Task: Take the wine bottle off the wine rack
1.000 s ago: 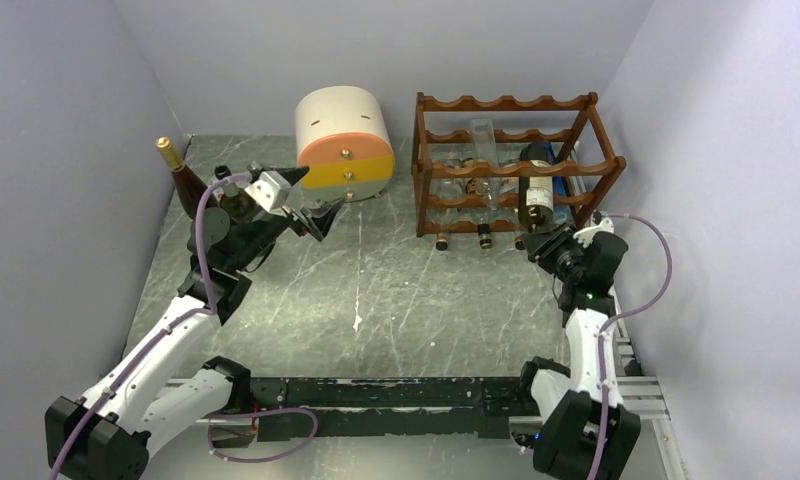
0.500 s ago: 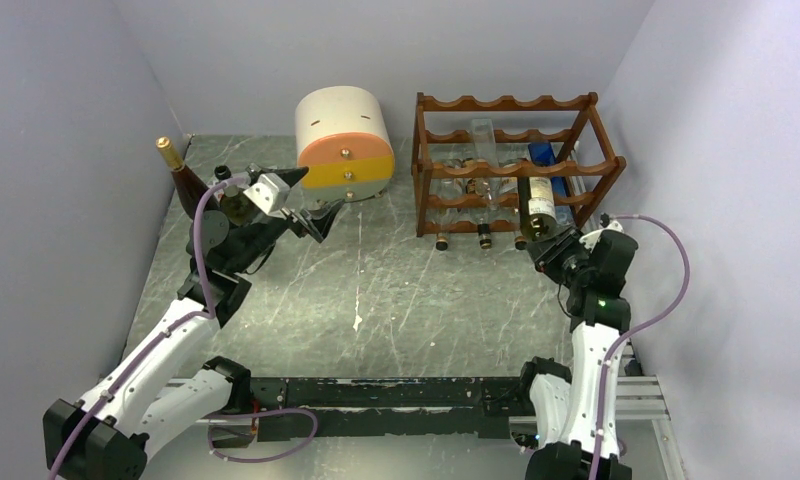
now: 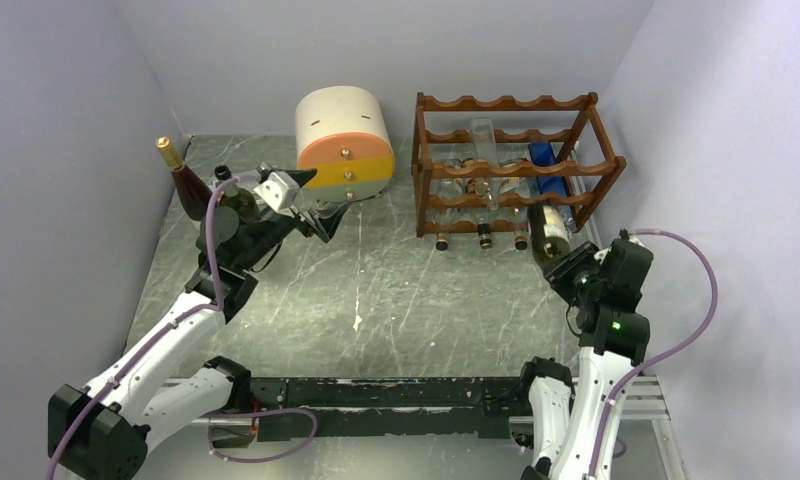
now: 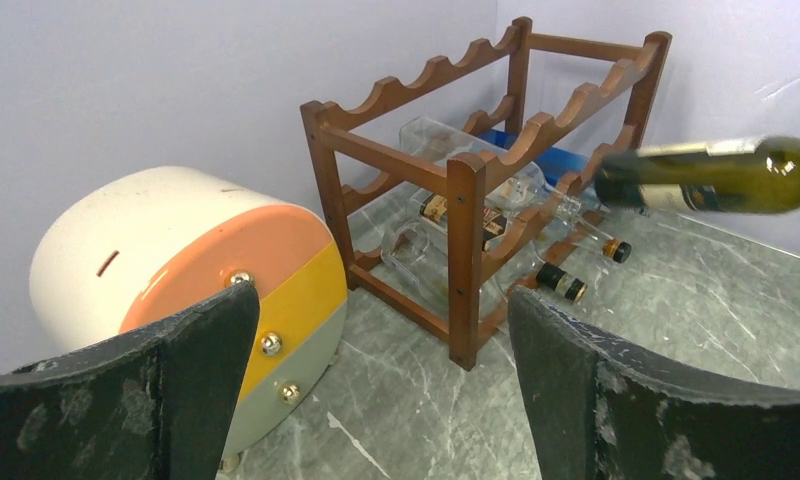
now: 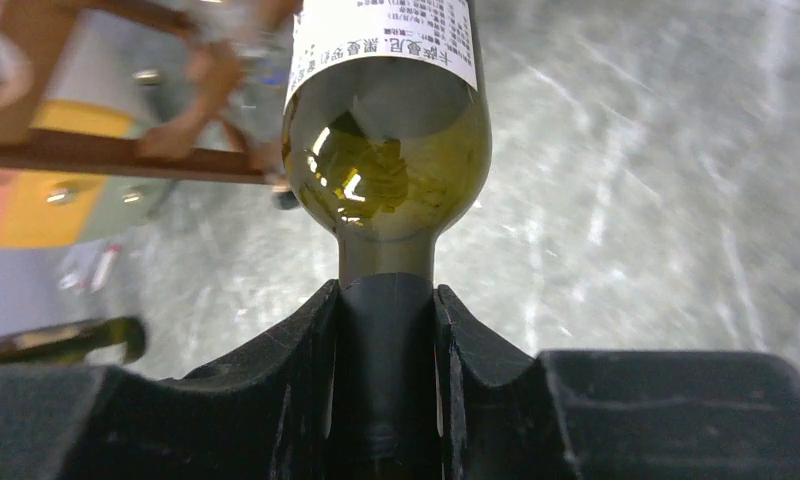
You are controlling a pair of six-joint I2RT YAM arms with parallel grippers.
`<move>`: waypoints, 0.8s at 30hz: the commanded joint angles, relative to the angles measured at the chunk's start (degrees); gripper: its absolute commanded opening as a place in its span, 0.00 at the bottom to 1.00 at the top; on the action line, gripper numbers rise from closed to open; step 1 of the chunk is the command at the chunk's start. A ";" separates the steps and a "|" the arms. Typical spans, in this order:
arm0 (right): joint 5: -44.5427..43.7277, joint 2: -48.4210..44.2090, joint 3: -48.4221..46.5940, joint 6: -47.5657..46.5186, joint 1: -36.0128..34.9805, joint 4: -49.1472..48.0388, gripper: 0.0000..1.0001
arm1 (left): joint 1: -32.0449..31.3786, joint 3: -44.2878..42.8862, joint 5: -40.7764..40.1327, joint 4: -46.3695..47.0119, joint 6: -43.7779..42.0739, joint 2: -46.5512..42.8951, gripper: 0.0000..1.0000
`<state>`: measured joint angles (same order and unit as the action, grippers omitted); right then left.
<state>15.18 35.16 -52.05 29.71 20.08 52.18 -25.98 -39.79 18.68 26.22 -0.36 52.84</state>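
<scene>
The dark reddish-brown wine rack (image 3: 506, 165) stands at the back right and also shows in the left wrist view (image 4: 466, 190). My right gripper (image 3: 576, 275) is shut on the black-capped neck of a green wine bottle (image 3: 548, 230) with a white label. The bottle (image 5: 386, 150) is held clear of the rack's front right corner, above the table, and lies level in the left wrist view (image 4: 711, 175). Several other bottles (image 3: 484, 190) lie in the rack's lower tiers. My left gripper (image 3: 311, 200) is open and empty, in front of the drawer unit.
A cream, orange and yellow rounded drawer unit (image 3: 344, 140) stands left of the rack. A brown bottle with a gold cap (image 3: 181, 180) stands upright at the far left near the wall. The table is grey marble (image 3: 406, 290); walls close both sides.
My right gripper has pulled back toward the near right with the green bottle, drawing it out of the rack's right end. The left arm has barely moved.
</scene>
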 commanded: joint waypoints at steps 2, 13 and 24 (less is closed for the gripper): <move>-9.91 0.02 -2.42 -0.72 0.75 12.07 0.00 | -0.72 -0.67 1.23 1.36 0.37 1.58 0.97; -7.42 0.91 -11.36 -6.32 -1.01 19.89 0.00 | -1.86 -0.77 1.82 0.99 -0.29 0.82 0.98; 5.73 7.53 -19.58 -11.70 -12.34 24.80 0.00 | -2.37 -0.51 5.68 2.80 0.84 1.44 1.00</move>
<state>13.52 41.74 -68.66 20.36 13.28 79.66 -27.51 -39.79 20.23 26.33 -0.21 53.91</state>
